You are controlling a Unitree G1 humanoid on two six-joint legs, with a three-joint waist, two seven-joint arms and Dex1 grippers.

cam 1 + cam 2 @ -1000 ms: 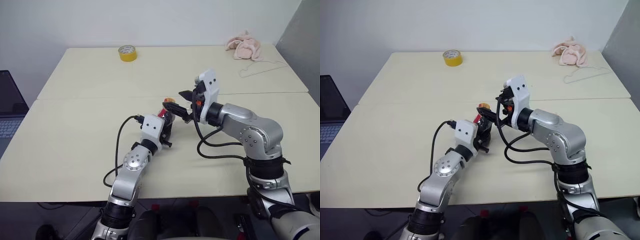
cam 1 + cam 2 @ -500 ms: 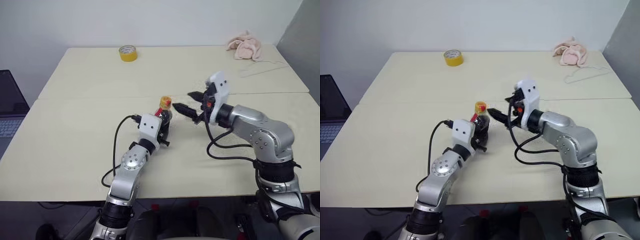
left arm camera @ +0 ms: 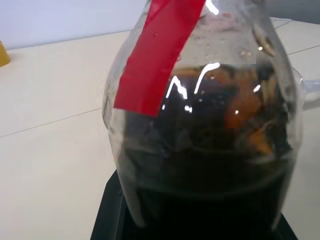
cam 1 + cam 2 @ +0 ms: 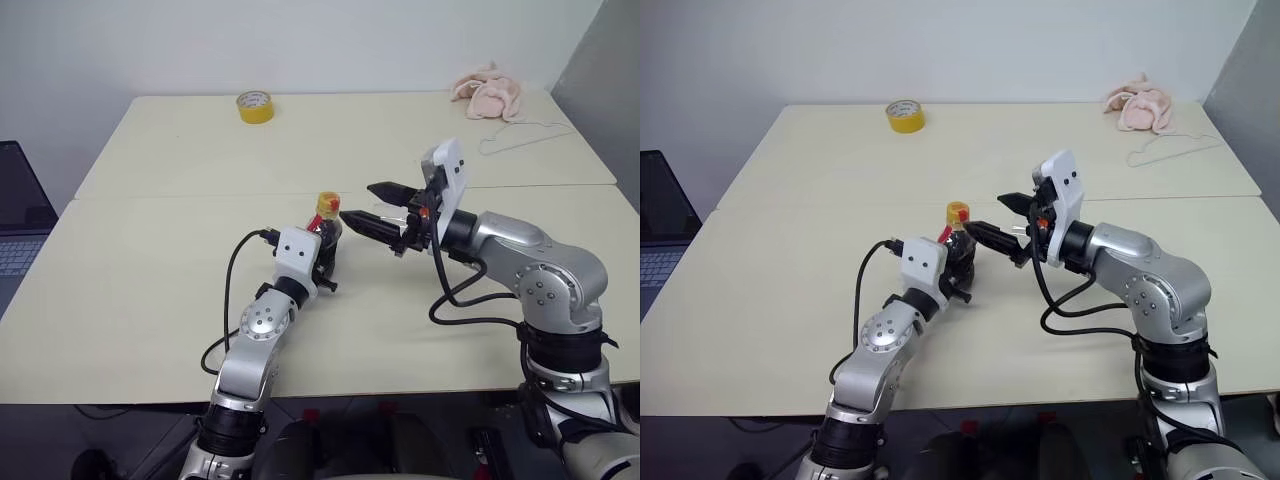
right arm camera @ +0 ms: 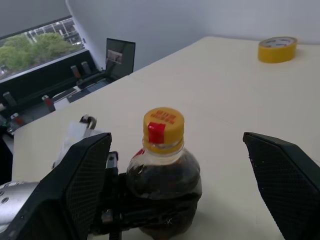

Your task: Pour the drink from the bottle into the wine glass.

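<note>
Left gripper (image 5: 120, 210) hides the bottle's (image 5: 163, 187) base.

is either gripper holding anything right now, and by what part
The left gripper holds the bottle by its lower body. The right gripper is open beside the yellow cap, holding nothing.

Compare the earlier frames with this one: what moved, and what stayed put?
The right tool has drawn back from the yellow cap to the bottle's right, its fingers open and empty. A second ago it was right at the cap; the cap is still on. The left tool stays shut on the bottle, which stands upright on the table in the same place. The yellow tape roll and pink cloth have not moved.
</note>
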